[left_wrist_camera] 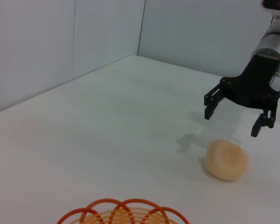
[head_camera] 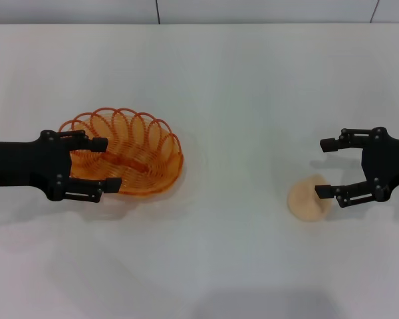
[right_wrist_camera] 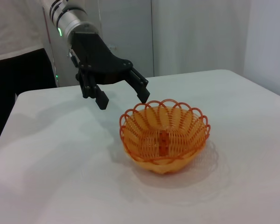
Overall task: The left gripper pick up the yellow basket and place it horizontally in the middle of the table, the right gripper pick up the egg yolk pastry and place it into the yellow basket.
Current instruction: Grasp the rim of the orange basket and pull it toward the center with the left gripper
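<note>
Two black two-fingered claws hang over the plain white counter [head_camera: 239,86], one reaching in from each side.

The left gripper [head_camera: 106,163] has its fingers [head_camera: 98,143] spread wide, and the near end of the oval orange-yellow wire basket with the looped scalloped rim [head_camera: 136,154] lies between and under them. From the right wrist view the claw hovers just above the basket's rim, with one fingertip right by a loop; I cannot tell whether it touches. The basket sits upright on the counter, its open side up, well over on the left half.

The right gripper [head_camera: 324,167] also has its fingers [head_camera: 329,191] spread apart, gripping nothing. The small round pale beige domed pastry [head_camera: 308,199] rests on the counter just below and beside the lower fingertip, which overlaps its edge in the head view. The left wrist view shows that claw raised above the pastry, clear of it.

Basket and pastry lie well apart.
</note>
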Robot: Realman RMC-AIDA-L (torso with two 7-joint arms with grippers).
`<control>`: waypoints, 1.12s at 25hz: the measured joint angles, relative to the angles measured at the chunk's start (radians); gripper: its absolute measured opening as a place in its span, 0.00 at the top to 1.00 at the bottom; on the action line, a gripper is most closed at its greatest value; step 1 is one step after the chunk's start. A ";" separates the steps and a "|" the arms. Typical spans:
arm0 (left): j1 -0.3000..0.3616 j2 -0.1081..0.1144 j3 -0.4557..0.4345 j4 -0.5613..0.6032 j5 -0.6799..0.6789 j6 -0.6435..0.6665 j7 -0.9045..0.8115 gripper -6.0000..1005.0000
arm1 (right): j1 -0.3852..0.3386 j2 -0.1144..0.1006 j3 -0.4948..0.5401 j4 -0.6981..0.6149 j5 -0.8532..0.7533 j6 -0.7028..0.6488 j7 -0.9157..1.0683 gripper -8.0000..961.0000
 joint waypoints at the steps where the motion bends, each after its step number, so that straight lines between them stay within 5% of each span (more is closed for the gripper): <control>1: 0.000 0.000 0.000 0.000 0.000 0.000 0.000 0.13 | 0.000 0.000 0.000 0.000 0.000 0.000 0.000 0.09; 19: 0.000 -0.006 0.002 0.006 0.000 -0.012 -0.018 0.16 | -0.002 0.013 0.017 0.001 0.002 0.010 -0.002 0.09; 28: 0.035 -0.080 0.050 0.328 0.055 0.027 -0.520 0.18 | -0.006 0.018 0.054 -0.002 0.002 0.000 -0.012 0.09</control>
